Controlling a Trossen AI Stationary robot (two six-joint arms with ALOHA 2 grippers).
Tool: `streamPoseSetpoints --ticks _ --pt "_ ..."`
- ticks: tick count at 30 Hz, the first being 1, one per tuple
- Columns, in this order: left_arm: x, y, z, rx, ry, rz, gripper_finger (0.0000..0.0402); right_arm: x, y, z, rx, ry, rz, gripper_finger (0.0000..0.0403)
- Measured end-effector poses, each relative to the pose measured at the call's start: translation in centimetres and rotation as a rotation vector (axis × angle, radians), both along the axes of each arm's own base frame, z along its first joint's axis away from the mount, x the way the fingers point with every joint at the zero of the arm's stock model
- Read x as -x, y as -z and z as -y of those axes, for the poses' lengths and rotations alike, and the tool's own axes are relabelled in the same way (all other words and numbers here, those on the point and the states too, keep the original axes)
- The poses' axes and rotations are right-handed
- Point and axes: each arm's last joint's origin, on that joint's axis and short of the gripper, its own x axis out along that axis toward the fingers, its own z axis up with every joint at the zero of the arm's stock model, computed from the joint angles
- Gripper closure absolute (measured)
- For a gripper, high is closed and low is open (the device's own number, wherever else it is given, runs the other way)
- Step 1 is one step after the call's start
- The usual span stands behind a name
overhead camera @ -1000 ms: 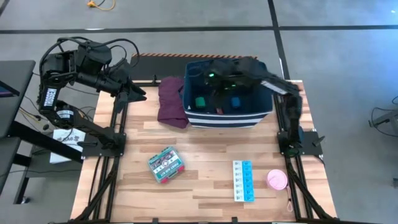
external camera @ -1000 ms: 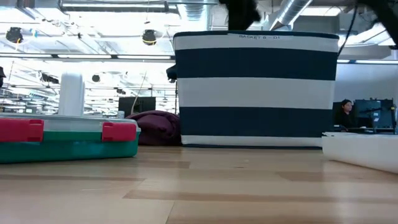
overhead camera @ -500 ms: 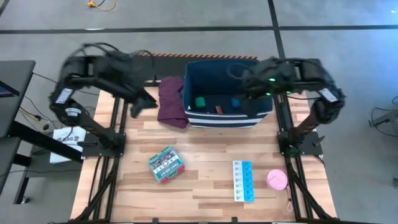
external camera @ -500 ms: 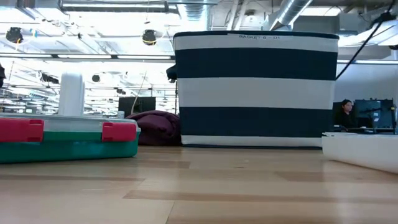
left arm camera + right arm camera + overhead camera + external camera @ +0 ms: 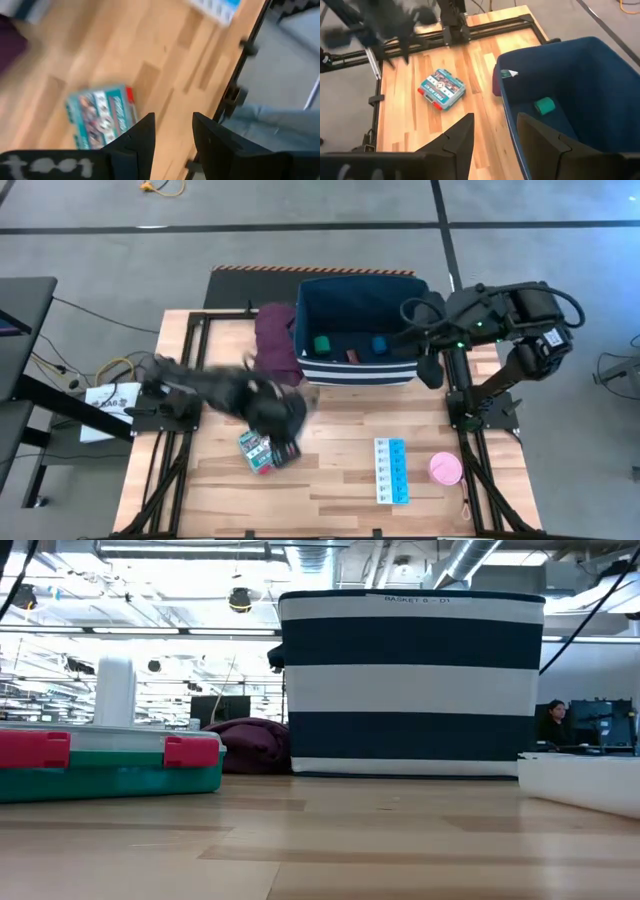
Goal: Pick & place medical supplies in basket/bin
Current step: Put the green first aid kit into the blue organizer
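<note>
The left tool (image 5: 283, 435) hangs over the green-red flat box (image 5: 257, 451) on the wooden desk (image 5: 340, 480), its fingers apart and empty. I think it must drop lower and pinch the box next. The right tool (image 5: 430, 368) waits open beside the navy bin (image 5: 362, 370). The floor is grey.

Striped fabric bin (image 5: 412, 680) on smooth wooden table (image 5: 330, 480)

place: lab/workshop hall | cues: ceiling ducts (image 5: 480, 555), hanging lamps (image 5: 239, 600), monitors (image 5: 600, 722)
</note>
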Motion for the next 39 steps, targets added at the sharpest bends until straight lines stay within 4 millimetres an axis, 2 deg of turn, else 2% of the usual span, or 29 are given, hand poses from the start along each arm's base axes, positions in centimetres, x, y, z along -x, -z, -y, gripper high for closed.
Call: streamPoseSetpoints --ticks 3,7,12,15,19,22,26,32,35,39 --pt "-1.3 2.5 2.7 0.026 0.059 -0.091 0.0284 -0.5 0.2 -0.2 0.004 -0.009 -0.013 0.0265" --pt "-1.8 4.1 4.7 0.03 0.052 -0.146 0.0284 -1.8 0.9 -0.8 -0.042 0.017 -0.04 0.027" --pt "-1.0 4.4 6.7 0.036 -0.099 -0.155 0.0284 -3.6 2.4 -2.4 -0.038 -0.032 -0.134 0.0274" --pt "0.4 4.1 8.6 0.042 -0.09 -0.151 0.0284 -4.2 3.0 -3.6 -0.054 -0.156 -0.175 0.0275" --pt "1.8 3.7 10.1 0.014 -0.093 -0.112 0.0284 -3.9 3.1 -5.2 -0.123 -0.336 -0.201 0.0275" --pt "2.3 4.1 10.9 -0.083 -0.107 -0.047 0.0284 -2.6 2.5 -6.0 -0.186 -0.444 -0.194 0.0275" --pt "2.1 7.1 10.8 -0.18 -0.239 -0.095 0.0284 0.3 1.2 -6.4 -0.199 -0.52 -0.138 0.0276" --pt "2.0 12.9 9.1 -0.186 -0.184 -0.431 0.0284 3.8 -0.2 -6.2 -0.247 -0.539 -0.078 0.0275" --pt "1.6 14.3 7.5 -0.195 -0.161 -0.507 0.0284 5.1 -0.6 -6.0 -0.256 -0.527 -0.051 0.0276" --pt "0.4 15.0 5.7 -0.19 -0.078 -0.496 0.0284 5.9 -0.9 -5.8 -0.256 -0.493 -0.029 0.0277"
